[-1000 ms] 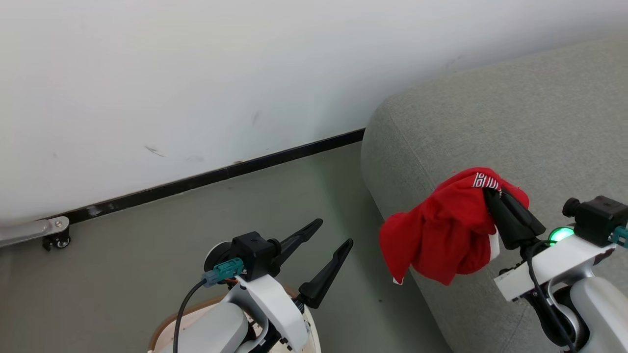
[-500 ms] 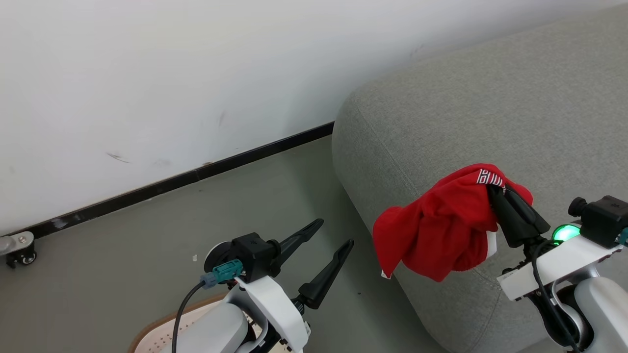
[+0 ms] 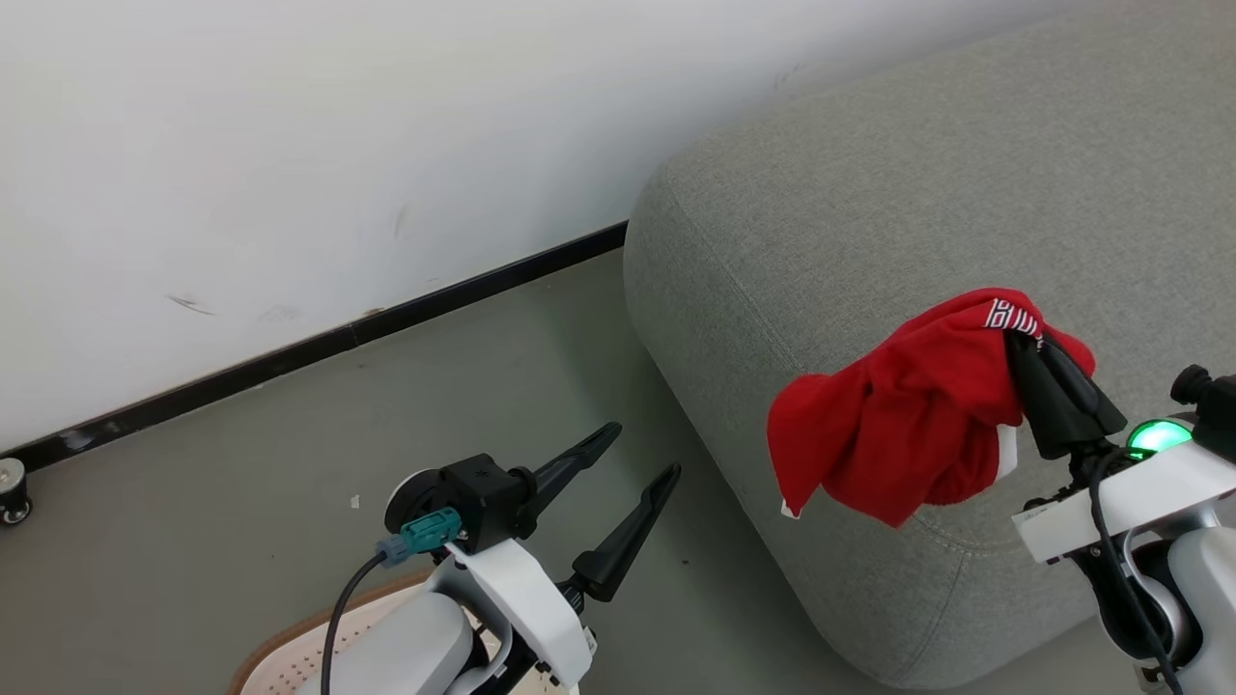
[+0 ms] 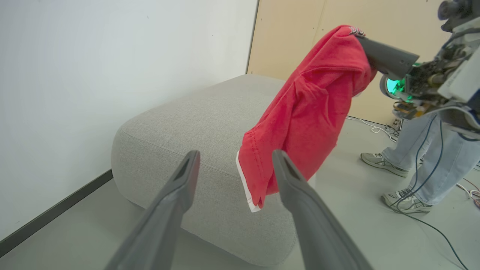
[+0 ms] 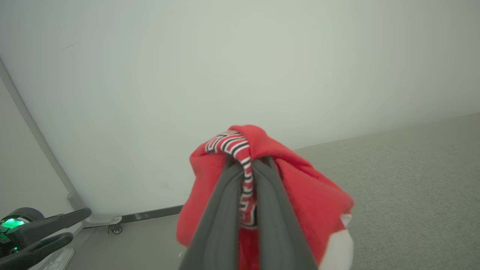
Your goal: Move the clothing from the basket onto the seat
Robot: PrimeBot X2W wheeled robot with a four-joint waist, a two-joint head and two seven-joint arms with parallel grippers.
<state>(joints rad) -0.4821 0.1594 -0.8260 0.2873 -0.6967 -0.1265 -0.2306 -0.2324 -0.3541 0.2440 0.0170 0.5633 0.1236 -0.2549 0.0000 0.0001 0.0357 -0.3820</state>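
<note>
Head view: my right gripper [image 3: 1022, 338] pinches clothing [image 3: 898, 425] over seat [image 3: 869, 193] edge. Seat top lies 12 o'clock; left gripper [image 3: 647, 448] spread.

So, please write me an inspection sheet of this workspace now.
Surface: large grey fabric seat with rounded corners, on the grey floor beside the white wall.
Job's things: red soft garment with a striped band hangs from the right gripper at the seat's edge; cream perforated basket with brown rim sits below the left arm.
Clutter: small white speck on the floor.
Grippers: right gripper shut on the garment; left gripper open, holding nothing.
Cables: black cable along each forearm; loose cables on the floor by the person.
Surroundings: person's legs in jeans and sneakers, black baseboard, caster wheel by the wall.
</note>
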